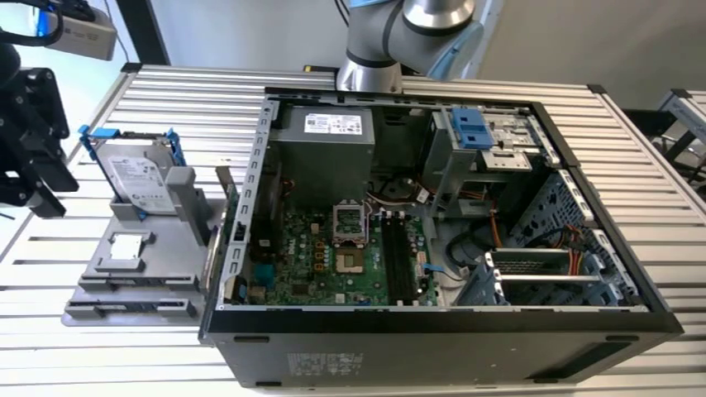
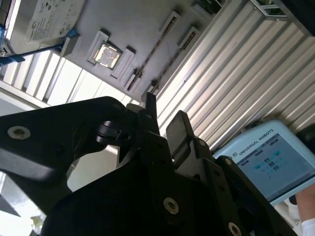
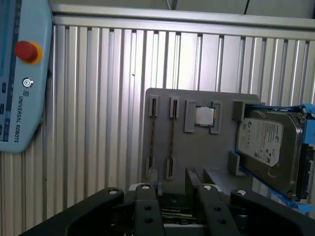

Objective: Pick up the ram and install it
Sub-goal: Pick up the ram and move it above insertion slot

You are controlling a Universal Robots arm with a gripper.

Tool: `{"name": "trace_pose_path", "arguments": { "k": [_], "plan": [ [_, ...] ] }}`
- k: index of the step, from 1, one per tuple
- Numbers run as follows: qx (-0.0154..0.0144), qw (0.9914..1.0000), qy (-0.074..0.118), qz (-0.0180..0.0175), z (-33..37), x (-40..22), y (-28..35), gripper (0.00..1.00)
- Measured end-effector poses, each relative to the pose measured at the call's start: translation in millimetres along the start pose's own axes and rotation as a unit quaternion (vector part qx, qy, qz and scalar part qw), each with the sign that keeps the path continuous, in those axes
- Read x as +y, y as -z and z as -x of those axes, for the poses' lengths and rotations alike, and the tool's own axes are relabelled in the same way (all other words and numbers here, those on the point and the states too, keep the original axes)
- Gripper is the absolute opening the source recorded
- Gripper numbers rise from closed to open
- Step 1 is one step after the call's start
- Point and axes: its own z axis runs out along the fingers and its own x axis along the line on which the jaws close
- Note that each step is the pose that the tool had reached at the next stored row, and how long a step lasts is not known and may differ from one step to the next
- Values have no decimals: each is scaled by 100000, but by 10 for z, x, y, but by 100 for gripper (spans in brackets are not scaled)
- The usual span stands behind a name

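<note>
Pickup not begun: ram (image 3: pixel 172 137) sits in the tray (image 3: pixel 202 152) ahead of the spread, empty pincer (image 3: pixel 173 186), motherboard slots (image 1: pixel 398 256) unfilled.

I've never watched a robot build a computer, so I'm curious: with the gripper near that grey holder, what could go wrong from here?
1. The ram sticks stand on edge, close together, in the grey holder; the open gripper might knock one while grabbing the other, or grip it crookedly.
2. The black memory slots lie deep inside the computer case, beside cables; a tilted stick could jam, or the gripper could bump a wall.
</note>
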Motion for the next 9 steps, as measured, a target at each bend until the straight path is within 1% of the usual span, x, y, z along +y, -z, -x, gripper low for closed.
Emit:
{"name": "trace_pose_path", "arguments": {
  "k": [4, 5, 8, 9],
  "plan": [
    [13, 100000, -6, -2, 1, 25, -72, 100],
    [22, 100000, 15, -63, 1, 29, -90, 100],
    [39, 99998, 108, -625, 5, 39, -140, 100],
    [44, 99997, 109, -722, 5, 44, -156, 100]
  ]
}}
